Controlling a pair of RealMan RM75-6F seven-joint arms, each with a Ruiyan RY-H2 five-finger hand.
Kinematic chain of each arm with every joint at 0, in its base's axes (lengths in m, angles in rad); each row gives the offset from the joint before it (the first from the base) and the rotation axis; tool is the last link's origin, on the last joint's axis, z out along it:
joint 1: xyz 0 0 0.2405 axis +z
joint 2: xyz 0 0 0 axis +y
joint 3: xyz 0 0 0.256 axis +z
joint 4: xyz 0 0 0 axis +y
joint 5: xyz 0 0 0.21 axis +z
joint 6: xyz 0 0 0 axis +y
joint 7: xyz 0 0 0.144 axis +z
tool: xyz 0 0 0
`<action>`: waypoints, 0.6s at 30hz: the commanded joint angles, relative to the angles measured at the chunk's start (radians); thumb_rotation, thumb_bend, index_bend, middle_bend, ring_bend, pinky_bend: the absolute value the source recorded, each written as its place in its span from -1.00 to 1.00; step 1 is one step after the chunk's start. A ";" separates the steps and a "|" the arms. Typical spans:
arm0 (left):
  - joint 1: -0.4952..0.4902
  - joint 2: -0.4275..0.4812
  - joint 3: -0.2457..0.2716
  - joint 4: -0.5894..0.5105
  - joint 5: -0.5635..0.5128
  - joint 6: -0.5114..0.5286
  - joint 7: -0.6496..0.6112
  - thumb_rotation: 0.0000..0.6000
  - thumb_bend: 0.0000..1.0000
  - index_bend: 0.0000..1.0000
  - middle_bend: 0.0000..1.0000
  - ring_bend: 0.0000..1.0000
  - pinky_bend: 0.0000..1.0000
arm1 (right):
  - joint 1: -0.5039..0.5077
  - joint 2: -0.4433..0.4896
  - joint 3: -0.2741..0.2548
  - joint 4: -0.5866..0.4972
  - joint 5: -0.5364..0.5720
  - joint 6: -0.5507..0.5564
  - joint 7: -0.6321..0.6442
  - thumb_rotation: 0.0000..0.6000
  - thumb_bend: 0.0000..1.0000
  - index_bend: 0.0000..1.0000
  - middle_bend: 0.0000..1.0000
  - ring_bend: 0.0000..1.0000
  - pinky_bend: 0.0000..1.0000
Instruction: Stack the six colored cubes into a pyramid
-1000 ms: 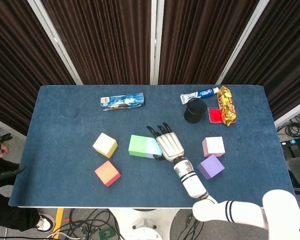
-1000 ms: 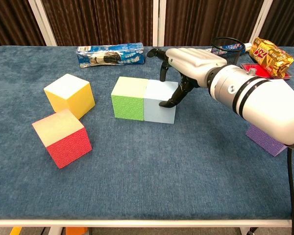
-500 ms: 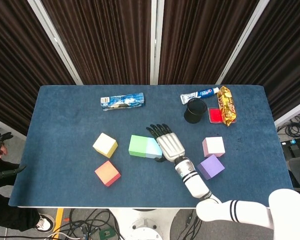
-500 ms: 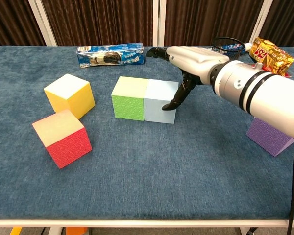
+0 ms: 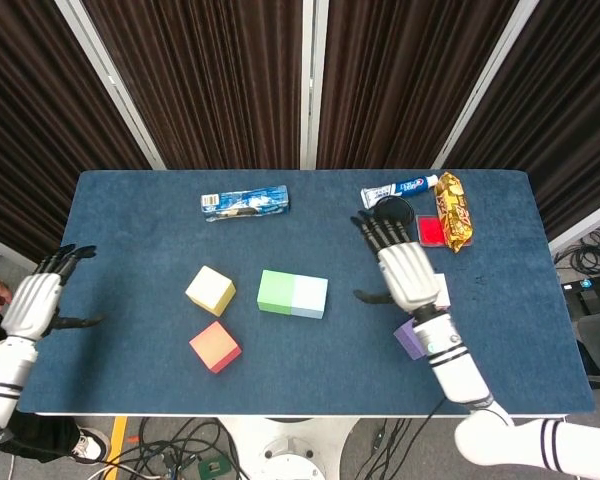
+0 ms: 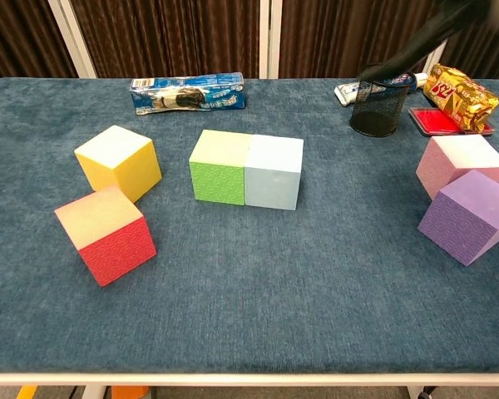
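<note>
green cube [image 5: 275,291] touching light blue cube [image 5: 309,297]; right hand [image 5: 407,272] spread, empty.

The green cube [image 6: 220,166] and light blue cube [image 6: 274,172] sit flush side by side at the centre. The yellow cube [image 6: 119,162] stands to their left, with the red cube [image 6: 106,233] just in front of it, both turned askew. Far right, the pink cube [image 6: 461,163] and purple cube [image 6: 468,216] sit touching.

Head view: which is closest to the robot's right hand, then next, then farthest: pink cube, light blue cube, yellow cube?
From the right hand:
1. Pink cube, partly under the hand.
2. Light blue cube, toward the table's middle.
3. Yellow cube, far across, beyond the green one.
</note>
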 commanded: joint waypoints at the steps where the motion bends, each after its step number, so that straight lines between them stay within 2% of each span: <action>1: -0.074 -0.042 -0.041 -0.103 -0.083 -0.071 0.102 1.00 -0.98 -0.76 -0.64 -0.93 -0.86 | -0.105 0.137 0.017 -0.067 -0.070 0.095 0.124 1.00 -1.00 -1.00 -0.94 -1.00 -1.00; 6: -0.146 -0.132 -0.070 -0.203 -0.242 -0.121 0.282 1.00 -1.00 -0.76 -0.61 -0.93 -0.86 | -0.188 0.229 0.013 -0.038 -0.097 0.131 0.287 1.00 -1.00 -1.00 -0.94 -1.00 -1.00; 11: -0.209 -0.236 -0.089 -0.280 -0.469 -0.112 0.465 1.00 -1.00 -0.76 -0.61 -0.93 -0.86 | -0.240 0.278 0.000 0.022 -0.126 0.138 0.424 1.00 -1.00 -1.00 -0.94 -1.00 -1.00; 18: -0.278 -0.426 -0.104 -0.259 -0.639 0.066 0.704 1.00 -1.00 -0.78 -0.61 -0.93 -0.88 | -0.275 0.304 -0.013 0.108 -0.166 0.130 0.567 1.00 -1.00 -1.00 -0.95 -1.00 -1.00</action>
